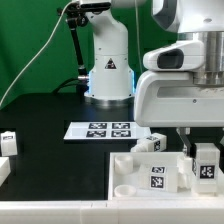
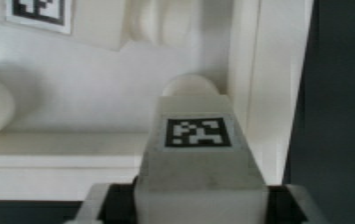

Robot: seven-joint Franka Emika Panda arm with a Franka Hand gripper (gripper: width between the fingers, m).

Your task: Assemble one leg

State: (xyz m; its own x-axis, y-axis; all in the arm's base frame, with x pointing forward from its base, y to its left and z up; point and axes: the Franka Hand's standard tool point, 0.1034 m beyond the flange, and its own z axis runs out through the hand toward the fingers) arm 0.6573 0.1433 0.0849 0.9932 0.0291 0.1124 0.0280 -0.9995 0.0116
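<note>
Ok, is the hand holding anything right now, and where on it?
The leg, pinched on two opposite sides at its upper end by the hand; the tagged face is uncovered.

The marker board (image 1: 100,130) lies flat on the black table (image 1: 40,125) (green curtain (image 1: 20,30) behind), near the rimmed white panel (image 1: 128,182).

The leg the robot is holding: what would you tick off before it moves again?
1. Leg clamped between the fingers of the gripper: ok.
2. Leg sits straight in the grip, its tag facing the wrist camera: ok.
3. Leg is at the white panel: ok.
4. Leg's end lined up with a hole in the panel: cannot tell, hidden.
5. Second leg stands apart from the held one in the exterior view: ok.
</note>
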